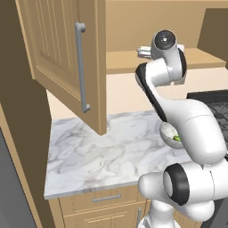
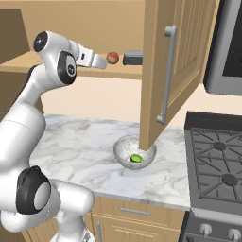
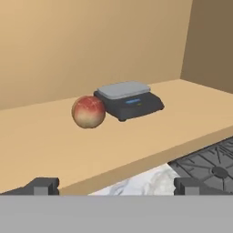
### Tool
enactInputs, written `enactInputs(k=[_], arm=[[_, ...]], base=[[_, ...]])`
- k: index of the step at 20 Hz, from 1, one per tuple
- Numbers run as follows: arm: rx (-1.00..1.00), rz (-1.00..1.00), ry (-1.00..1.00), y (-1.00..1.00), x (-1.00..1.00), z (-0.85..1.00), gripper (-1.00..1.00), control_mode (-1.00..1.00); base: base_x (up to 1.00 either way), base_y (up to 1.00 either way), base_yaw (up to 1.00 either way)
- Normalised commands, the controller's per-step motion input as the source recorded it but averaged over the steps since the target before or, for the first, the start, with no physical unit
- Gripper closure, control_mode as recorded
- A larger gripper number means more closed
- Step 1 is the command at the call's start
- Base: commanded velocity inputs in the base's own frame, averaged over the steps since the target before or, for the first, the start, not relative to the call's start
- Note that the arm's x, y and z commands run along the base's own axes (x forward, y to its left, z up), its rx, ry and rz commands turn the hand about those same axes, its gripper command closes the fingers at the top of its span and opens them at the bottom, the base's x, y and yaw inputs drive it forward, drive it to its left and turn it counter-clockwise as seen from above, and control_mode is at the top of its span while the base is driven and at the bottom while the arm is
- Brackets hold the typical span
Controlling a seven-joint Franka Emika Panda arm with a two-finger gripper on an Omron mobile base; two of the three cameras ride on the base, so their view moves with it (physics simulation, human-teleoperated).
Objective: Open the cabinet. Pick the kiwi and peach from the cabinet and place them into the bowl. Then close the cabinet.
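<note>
While claw (image 3: 113, 186) gapes empty, round red-orange peach (image 3: 88, 111) sits on shelf.

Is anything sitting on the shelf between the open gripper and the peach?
Nothing: in the hand view, bare wooden shelf runs from the gripper to the peach. The dark kitchen scale sits beside the peach, off that line.

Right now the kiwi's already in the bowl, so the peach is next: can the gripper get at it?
Probably yes. The gripper is open and faces the peach across bare shelf; the scale sits behind it, off to one side.
</note>
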Motion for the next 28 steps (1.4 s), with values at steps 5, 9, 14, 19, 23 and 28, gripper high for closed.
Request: enactInputs(k=[5,9,14,19,23,28], arm=[[0.0,-0.05,0.02,0.0,0.29,0.0,-1.0,-1.0],[0.0,-0.03,0.03,0.0,0.32,0.0,-1.0,-1.0],[0.0,-0.03,0.03,0.0,0.3,0.0,-1.0,-1.0],[0.0,-0.03,0.02,0.0,0.24,0.0,-1.0,-1.0],[0.0,-0.03,0.0,0.0,0.22,0.0,-1.0,-1.0],[0.0,-0.03,0.0,0.0,0.17,0.0,-1.0,-1.0]], base=[[0.0,0.0,0.0],[0.0,0.0,0.0],[0.0,0.0,0.0],[0.0,0.0,0.0],[0.0,0.0,0.0],[0.0,0.0,0.0]])
